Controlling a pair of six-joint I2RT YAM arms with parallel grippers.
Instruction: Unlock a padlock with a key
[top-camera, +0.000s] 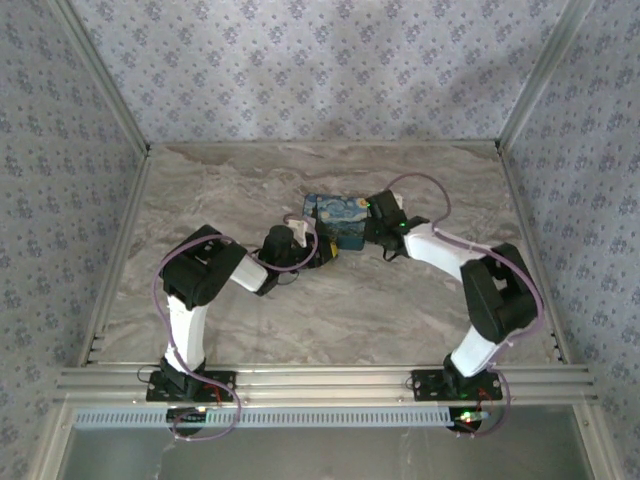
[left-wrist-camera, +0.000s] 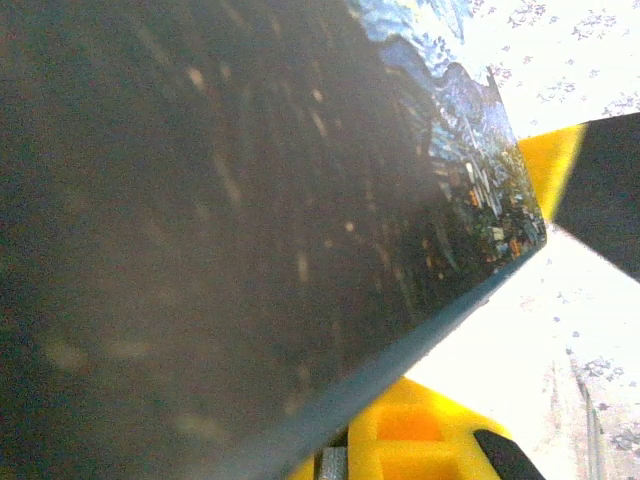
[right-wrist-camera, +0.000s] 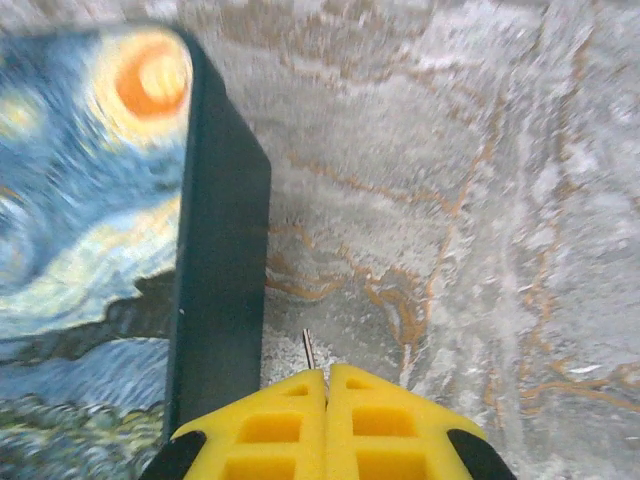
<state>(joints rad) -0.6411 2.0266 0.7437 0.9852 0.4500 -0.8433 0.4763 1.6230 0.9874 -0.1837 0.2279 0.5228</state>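
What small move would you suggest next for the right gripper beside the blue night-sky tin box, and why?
Probably nudge the right gripper toward the dark side wall of the blue night-sky tin box. It is shut on a thin metal sliver, perhaps the key, which points past that wall over the marble table, while the left gripper seems clamped on a small metal thing, perhaps the padlock.

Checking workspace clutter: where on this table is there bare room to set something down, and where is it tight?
Bare marble: the far strip between the tin box and the back wall, and the near middle of the table between the left arm and the right arm. It is crowded at the centre, where the left gripper and right gripper flank the tin box.
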